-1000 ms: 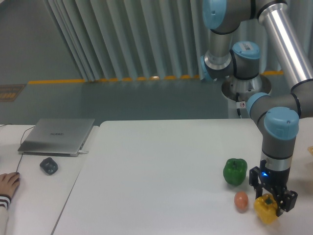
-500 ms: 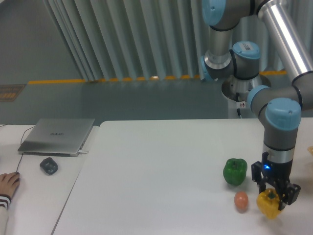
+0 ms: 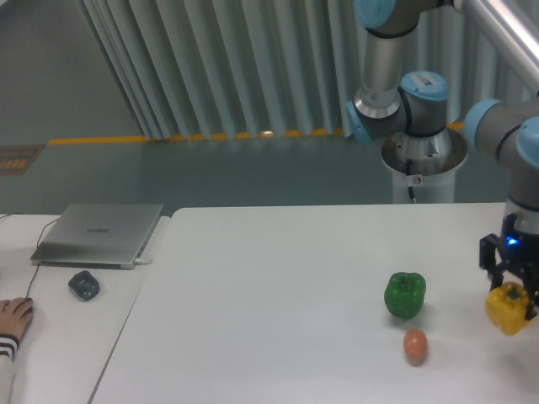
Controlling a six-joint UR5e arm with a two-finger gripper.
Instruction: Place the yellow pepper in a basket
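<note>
My gripper [image 3: 511, 296] is shut on the yellow pepper [image 3: 508, 310] and holds it in the air above the table near the right edge of the view. The pepper is glossy and blocky, and the black fingers clasp its top from both sides. The basket does not show in this view.
A green bell pepper [image 3: 405, 295] and a small orange-brown egg-shaped thing [image 3: 414, 345] lie on the white table [image 3: 278, 303] left of the gripper. A closed laptop [image 3: 99, 233], a dark mouse [image 3: 83, 284] and a person's hand [image 3: 14, 316] are at the far left.
The gripper has lifted the yellow pepper off the table beside the egg-shaped thing and carried it up and to the right. The green pepper and egg-shaped thing have not moved.
</note>
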